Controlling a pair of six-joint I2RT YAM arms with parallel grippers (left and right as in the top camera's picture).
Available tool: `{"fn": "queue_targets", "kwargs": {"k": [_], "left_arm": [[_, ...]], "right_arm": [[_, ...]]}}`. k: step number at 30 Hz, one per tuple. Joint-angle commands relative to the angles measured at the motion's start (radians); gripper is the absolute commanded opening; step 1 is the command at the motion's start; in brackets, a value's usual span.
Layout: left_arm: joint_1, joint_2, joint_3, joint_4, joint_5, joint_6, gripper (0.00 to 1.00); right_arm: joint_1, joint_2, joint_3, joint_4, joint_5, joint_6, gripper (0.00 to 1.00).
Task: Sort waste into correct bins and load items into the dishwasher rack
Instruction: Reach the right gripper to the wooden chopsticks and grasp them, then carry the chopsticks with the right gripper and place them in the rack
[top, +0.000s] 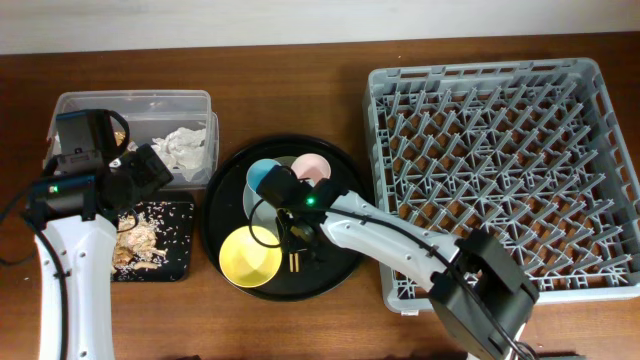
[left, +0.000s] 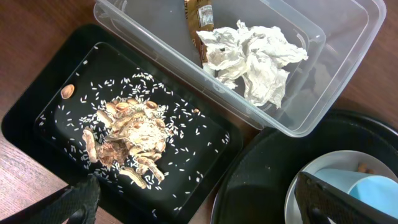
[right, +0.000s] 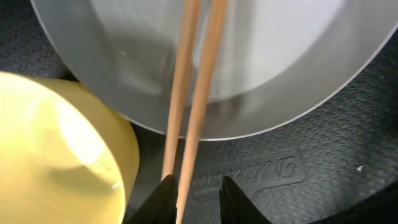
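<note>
A pair of wooden chopsticks (right: 199, 93) lies across the pale plate (right: 280, 62) and the round black tray, beside the yellow bowl (right: 56, 155). My right gripper (right: 200, 200) sits low over their near end, narrowly open. One stick passes between the jaws against the left finger; a gap shows on the other side. My left gripper (left: 205, 205) hangs wide open and empty above the shallow black tray (left: 37, 93) of food scraps (left: 134, 134). The clear box (left: 298, 118) holds the napkin (left: 261, 62) and foil wrapper (left: 200, 12).
The grey dishwasher rack (top: 500, 170) fills the right side, with nothing in it that I can see. The round black tray (top: 225, 200) also carries a blue cup (top: 264, 175) and a pink cup (top: 315, 167). Rice grains are scattered over the shallow tray.
</note>
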Motion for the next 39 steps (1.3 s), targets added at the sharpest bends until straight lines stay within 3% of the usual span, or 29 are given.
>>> {"fn": "queue_targets", "kwargs": {"k": [1,7,22,25,31,37,39], "left_arm": [[0.003,-0.008,0.013,-0.002,-0.001,0.002,0.99],[0.003,-0.008,0.013,-0.002,0.000,0.002,0.99],[0.003,-0.008,0.013,-0.002,-0.001,0.002,0.99],[0.003,-0.008,0.013,-0.002,0.000,0.002,0.99],[0.003,-0.008,0.013,-0.002,0.000,0.002,0.99],[0.003,-0.008,0.013,-0.002,-0.001,0.002,0.99],[0.003,-0.008,0.013,-0.002,0.000,0.002,0.99]], "right_arm": [[0.012,-0.009,-0.009,0.004,-0.002,0.005,0.25],[0.043,-0.009,-0.076,0.085,-0.002,0.005,0.26],[0.043,-0.009,-0.126,0.093,0.016,0.013,0.26],[0.043,-0.009,-0.126,0.094,-0.009,0.013,0.15],[0.042,-0.018,-0.109,0.084,-0.021,0.031,0.04],[0.039,-0.188,-0.057,0.037,0.062,0.019,0.04],[-0.028,-0.326,-0.030,-0.016,0.058,-0.069,0.04]]}}
